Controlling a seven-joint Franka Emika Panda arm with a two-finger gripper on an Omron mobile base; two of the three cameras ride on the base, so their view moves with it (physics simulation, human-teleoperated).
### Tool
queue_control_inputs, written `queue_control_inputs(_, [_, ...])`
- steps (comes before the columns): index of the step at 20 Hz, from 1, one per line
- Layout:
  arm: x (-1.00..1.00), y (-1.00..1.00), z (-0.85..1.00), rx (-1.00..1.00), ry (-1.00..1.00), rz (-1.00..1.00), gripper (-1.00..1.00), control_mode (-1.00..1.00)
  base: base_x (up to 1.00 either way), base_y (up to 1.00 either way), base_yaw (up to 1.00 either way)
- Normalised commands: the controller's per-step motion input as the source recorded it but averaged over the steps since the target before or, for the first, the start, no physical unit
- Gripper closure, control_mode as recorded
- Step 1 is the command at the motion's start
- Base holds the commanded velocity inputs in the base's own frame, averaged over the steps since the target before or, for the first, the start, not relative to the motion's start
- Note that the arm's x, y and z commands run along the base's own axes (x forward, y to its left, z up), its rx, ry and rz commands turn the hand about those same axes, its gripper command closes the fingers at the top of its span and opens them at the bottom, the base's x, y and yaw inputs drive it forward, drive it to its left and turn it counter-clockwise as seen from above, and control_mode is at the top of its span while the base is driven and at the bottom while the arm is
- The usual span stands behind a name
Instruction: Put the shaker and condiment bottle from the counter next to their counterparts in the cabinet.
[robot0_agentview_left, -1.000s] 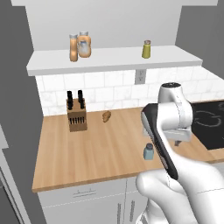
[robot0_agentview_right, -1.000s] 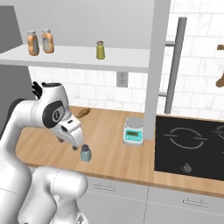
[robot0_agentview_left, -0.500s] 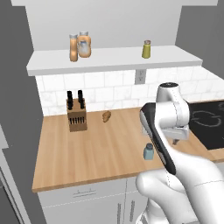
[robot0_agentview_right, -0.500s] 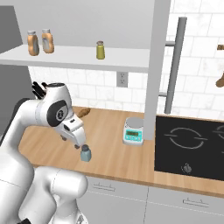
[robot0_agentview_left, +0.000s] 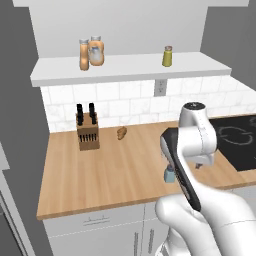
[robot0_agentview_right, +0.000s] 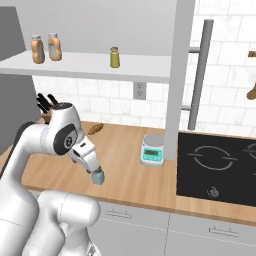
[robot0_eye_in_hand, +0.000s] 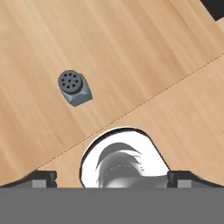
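Cabinet (robot0_agentview_left: 130, 70): white open ledge across the upper part of both base views, carrying three things.
Counter (robot0_agentview_left: 115, 170): wooden top, mid-frame; knife block (robot0_agentview_left: 87, 131) toward the left.
Counterparts: wide orange bottle (robot0_agentview_left: 96, 50) upper left, yellow-green shaker (robot0_agentview_left: 167, 56) upper right of centre.
Condiment bottle (robot0_agentview_left: 84, 54): on the ledge, just beside the wide orange bottle; this half looks done.
Shaker (robot0_eye_in_hand: 74, 88): upright on the counter, upper left of the hand view, untouched.
Gripper (robot0_agentview_right: 96, 172): spread wide, empty, above the counter, off to one side of the shaker.
Left to do: grasp the shaker, lift it, set it by the yellow-green one.
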Motion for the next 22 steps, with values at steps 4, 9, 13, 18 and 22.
queue_control_inputs(4, [0.11, -0.13, -0.03, 0.0, 0.0, 0.08, -1.0, -1.0, 0.0, 0.0, 0.0])
queue_control_inputs(9, [0.25, -0.12, -0.02, 0.0, 0.04, 0.16, -1.0, -1.0, 0.0, 0.0, 0.0])
queue_control_inputs(13, [0.09, -0.04, -0.05, 0.0, 0.01, 0.16, -1.0, -1.0, 0.0, 0.0, 0.0])
queue_control_inputs(18, [0.07, -0.22, -0.1, 0.03, 0.0, 0.37, -1.0, -1.0, 0.0, 0.0, 0.0])
queue_control_inputs(22, [0.0, 0.0, -0.03, 0.0, 0.0, 0.1, -1.0, -1.0, 0.0, 0.0, 0.0])
